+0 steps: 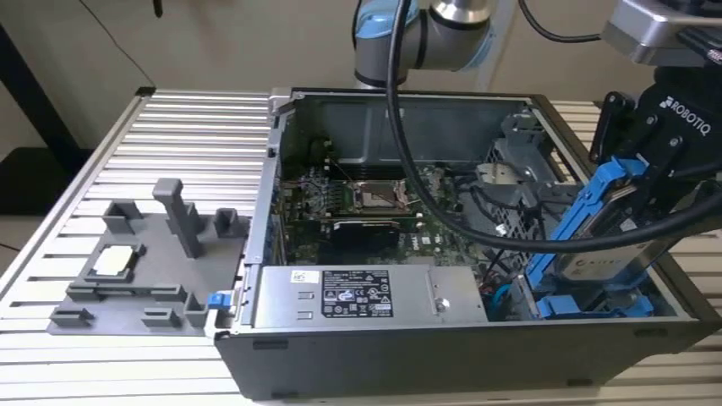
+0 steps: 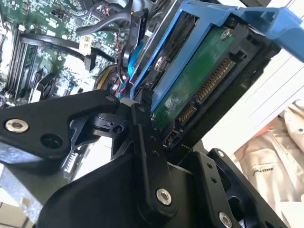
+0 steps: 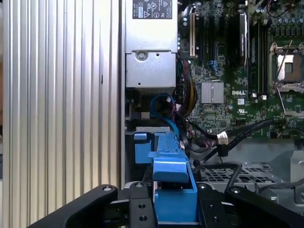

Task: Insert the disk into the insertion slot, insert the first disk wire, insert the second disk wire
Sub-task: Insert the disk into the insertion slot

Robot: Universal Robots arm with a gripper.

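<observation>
Gripper: our gripper (image 1: 645, 199) was closed on the disk (image 1: 600, 254), a black finger pressing on each flat side. In both wrist views the fingers (image 3: 137, 206) sat tight against the blue carrier with no gap. The jaws were only as far apart as the carrier is thick.
Disk: it was clamped between the fingers and steeply tilted. Its upper blue tab stood beside the gripper body and its lower end reached down into the computer case (image 1: 451, 364). In the second wrist view we saw its green circuit board (image 2: 199, 80) and its connector pins just past the fingertips.
Insertion slot: the grey cage with the perforated wall (image 1: 510, 199) lay below the gripper, towards the exterior view's left of it. The disk was not seated flat in it.
Second blue carrier: this piece (image 1: 587, 306) sat directly under the held disk, close to its lower end. We could not tell whether they touched.
Wires: a black cable with a pale-banded plug (image 3: 222, 139) lay beyond the fingertips near the perforated wall. It was not joined to the disk.
Power-supply box: the silver labelled box (image 1: 367, 296) was well off to the exterior view's left of the gripper.
Grey fixture: it (image 1: 135, 271) lay on the ribbed table (image 1: 169, 144), far from the gripper and outside the case.
</observation>
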